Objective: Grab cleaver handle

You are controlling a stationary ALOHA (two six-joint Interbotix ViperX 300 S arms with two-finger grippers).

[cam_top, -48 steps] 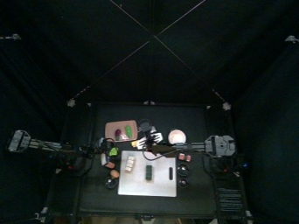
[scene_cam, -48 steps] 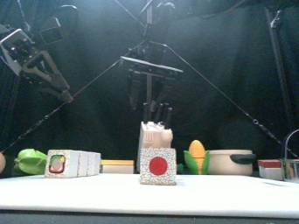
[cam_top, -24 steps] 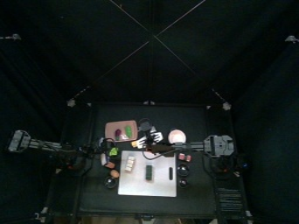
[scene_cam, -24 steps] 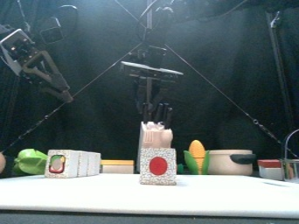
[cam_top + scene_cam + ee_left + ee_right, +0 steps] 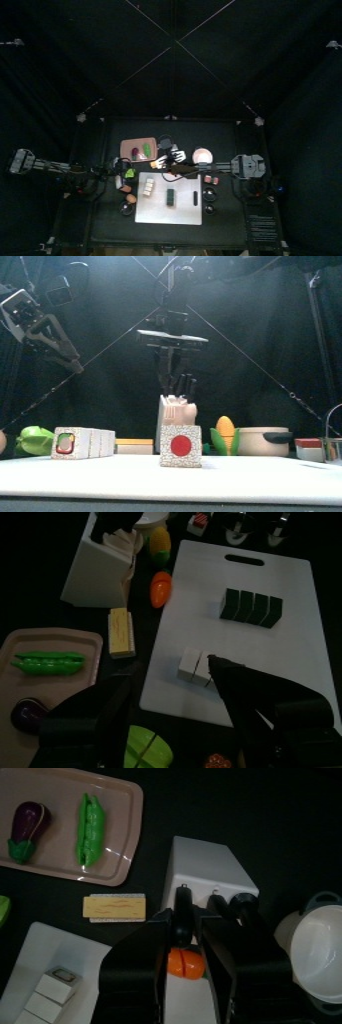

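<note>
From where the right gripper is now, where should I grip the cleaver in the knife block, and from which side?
Grip the cleaver handle, the part sticking up out of the knife block; the blade is buried. Come straight down from above, where the right gripper already hangs, jaws either side of the handle. Other handles stand close beside it, so keep the jaws narrow.

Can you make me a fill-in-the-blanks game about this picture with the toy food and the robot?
1. The right gripper hangs above the white ____ block, where dark handles stick up.
2. On the pink tray a green pea pod lies beside a purple ____.
3. The white cutting board carries a row of dark ____ rolls.
4. In the front view, a yellow ear of ____ stands beside the white pot.

Missing words: knife; eggplant; sushi; corn
</note>
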